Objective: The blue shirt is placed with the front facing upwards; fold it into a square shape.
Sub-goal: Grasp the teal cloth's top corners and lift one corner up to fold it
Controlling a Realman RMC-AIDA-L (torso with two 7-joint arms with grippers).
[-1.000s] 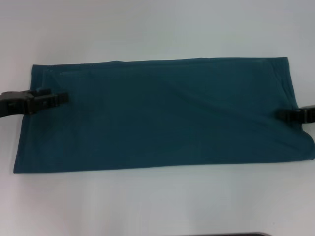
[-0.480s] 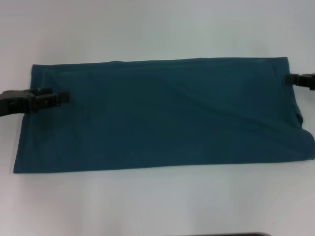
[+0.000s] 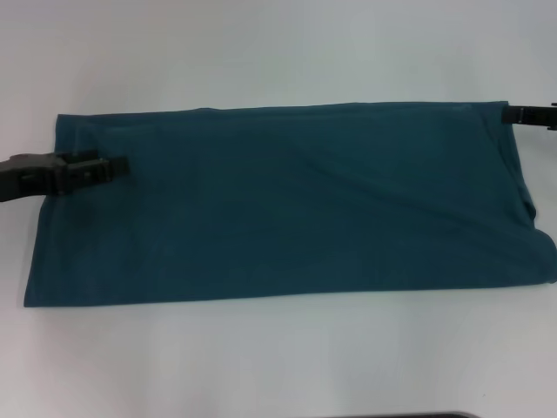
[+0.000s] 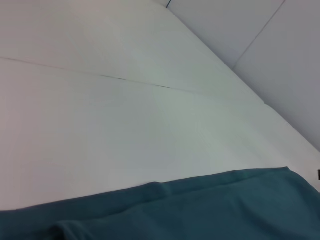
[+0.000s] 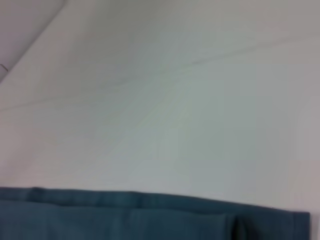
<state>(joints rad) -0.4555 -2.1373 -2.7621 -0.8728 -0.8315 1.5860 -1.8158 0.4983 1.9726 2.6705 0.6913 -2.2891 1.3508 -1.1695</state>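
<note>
Left gripper (image 3: 122, 164) reaches in from the robot's left side, its dark fingers lying low over the left end of the blue shirt (image 3: 287, 205), a little nearer the far edge than the near one. The fingers are spread wide open, but whether they touch any cloth cannot be told from the head view, and the left wrist view does not show them.

Right gripper (image 3: 509, 113) sits at the far right corner of the shirt, only its dark tip showing at the edge of the head view, right at the cloth's top right corner. Its fingers are slightly apart and opening, but whether they touch the fabric cannot be told.

The shirt lies flat on the white table (image 3: 278, 52), folded into a long band running left to right across the middle of the work area. Plain teal fabric faces up; no lettering shows. The far edge is straight and neat. The near edge is straight too, running slightly upward toward the right. A shallow diagonal crease crosses the right half, and the right end shows a layered edge with a slight step near the lower right corner.

Both wrist views show the far hem of the shirt (image 4: 210, 210) (image 5: 125, 217) lying against bare white table, with a thin seam line in the tabletop beyond it.
</note>
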